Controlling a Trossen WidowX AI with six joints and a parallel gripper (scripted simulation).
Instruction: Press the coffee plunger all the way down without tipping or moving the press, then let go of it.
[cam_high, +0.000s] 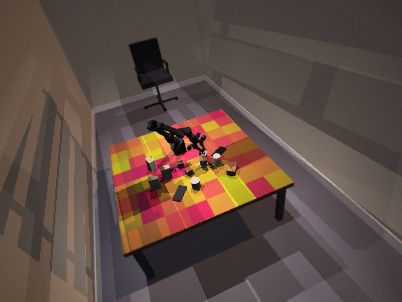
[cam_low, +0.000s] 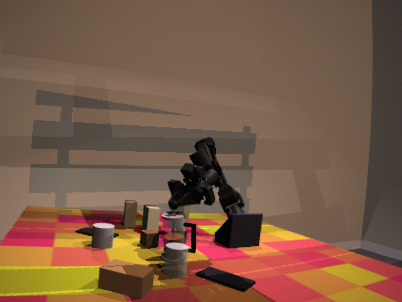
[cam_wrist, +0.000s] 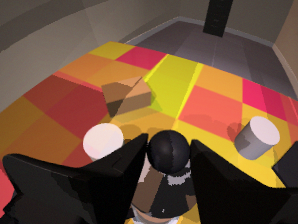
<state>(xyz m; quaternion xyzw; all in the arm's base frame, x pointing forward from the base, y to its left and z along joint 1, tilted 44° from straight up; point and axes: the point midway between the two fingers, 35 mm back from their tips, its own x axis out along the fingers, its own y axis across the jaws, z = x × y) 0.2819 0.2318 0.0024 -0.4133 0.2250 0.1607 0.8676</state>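
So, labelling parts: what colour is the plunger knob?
Black. The knob shows best in the wrist view, between the gripper fingers.
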